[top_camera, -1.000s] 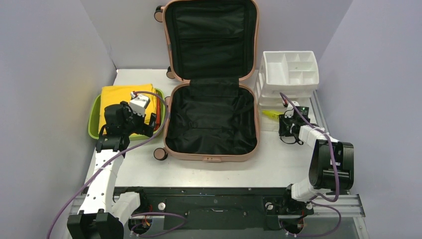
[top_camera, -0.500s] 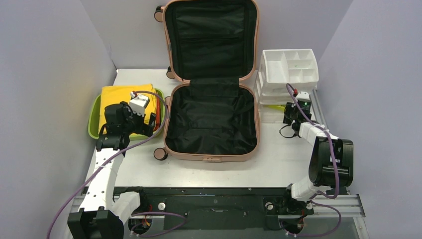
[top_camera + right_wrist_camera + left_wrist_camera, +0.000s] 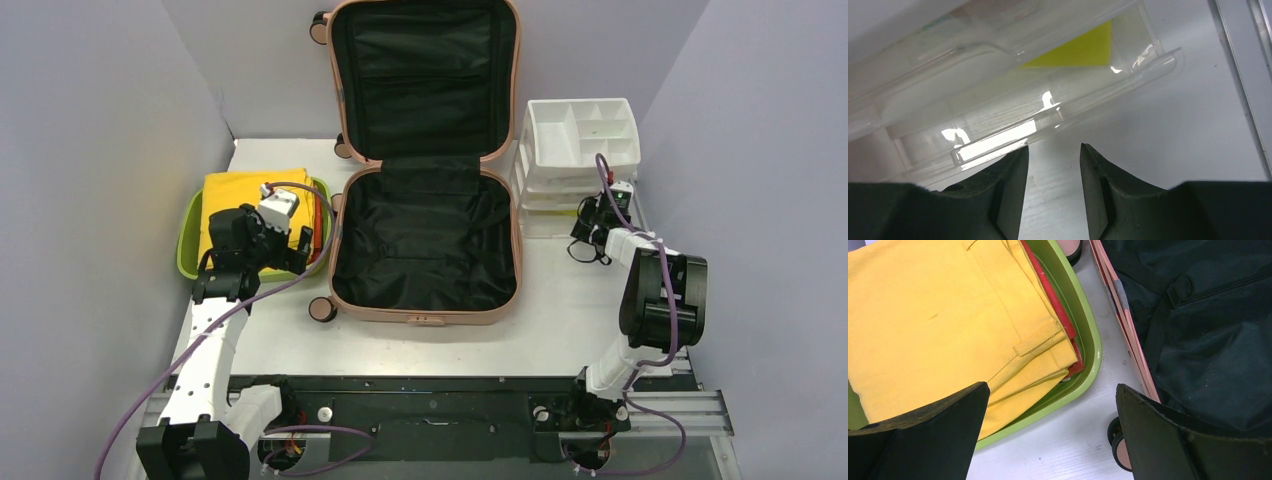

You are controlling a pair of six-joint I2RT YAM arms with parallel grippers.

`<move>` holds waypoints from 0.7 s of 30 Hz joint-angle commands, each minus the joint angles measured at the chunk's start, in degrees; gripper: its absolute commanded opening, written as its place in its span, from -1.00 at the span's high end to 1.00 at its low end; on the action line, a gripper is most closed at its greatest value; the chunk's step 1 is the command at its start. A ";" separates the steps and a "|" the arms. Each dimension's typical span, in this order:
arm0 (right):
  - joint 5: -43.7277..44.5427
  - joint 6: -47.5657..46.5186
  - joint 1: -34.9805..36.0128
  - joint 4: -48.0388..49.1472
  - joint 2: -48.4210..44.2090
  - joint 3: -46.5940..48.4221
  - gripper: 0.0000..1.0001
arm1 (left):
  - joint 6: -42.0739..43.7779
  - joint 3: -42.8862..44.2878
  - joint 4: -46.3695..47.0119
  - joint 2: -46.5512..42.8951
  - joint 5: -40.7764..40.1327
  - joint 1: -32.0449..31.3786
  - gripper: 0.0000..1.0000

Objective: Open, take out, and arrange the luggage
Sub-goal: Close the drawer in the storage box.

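The luggage lies open in the middle of the table, and its lid stands up against the back wall. I see only black lining inside it, so I think the opening is done and the taking out looks done too. Yellow clothes lie folded in the green tub on the left, with a red cloth under them. A yellow thing sits in a clear drawer under the white organizer on the right. What is left, I guess, is the last bit of tidying. My left gripper hangs over the near corner of the tub, with its fingers wide apart and nothing in them. The luggage is just beside it, and one small wheel shows right by the finger on that side. My right gripper is well away from the luggage, off its right side. Its fingers are a little apart and hold nothing. They point at the front of the clear drawer, very close to it, but I cannot tell if they touch.
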 commanded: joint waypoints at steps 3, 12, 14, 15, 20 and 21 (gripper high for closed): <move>-2.89 9.22 -0.20 2.04 2.20 5.59 0.23 | -0.90 0.58 2.02 -0.61 0.67 0.79 -0.93; -2.73 11.98 0.06 0.82 6.59 12.25 0.20 | -0.90 0.81 2.02 -0.34 0.76 0.89 -0.93; -3.38 12.28 0.07 -1.55 7.61 13.66 0.18 | -0.98 0.85 1.91 -0.33 0.79 0.89 -0.93; -4.54 12.56 -0.04 -2.26 8.32 14.15 0.17 | -0.99 0.90 1.75 -0.27 0.76 0.89 -0.93; -11.14 17.65 -1.33 -2.99 7.59 11.53 0.21 | -0.92 0.94 1.66 -0.61 0.63 0.90 -0.93; -12.85 19.83 -1.55 -2.23 6.51 10.32 0.23 | -0.91 0.93 1.73 -0.60 0.57 0.94 -0.93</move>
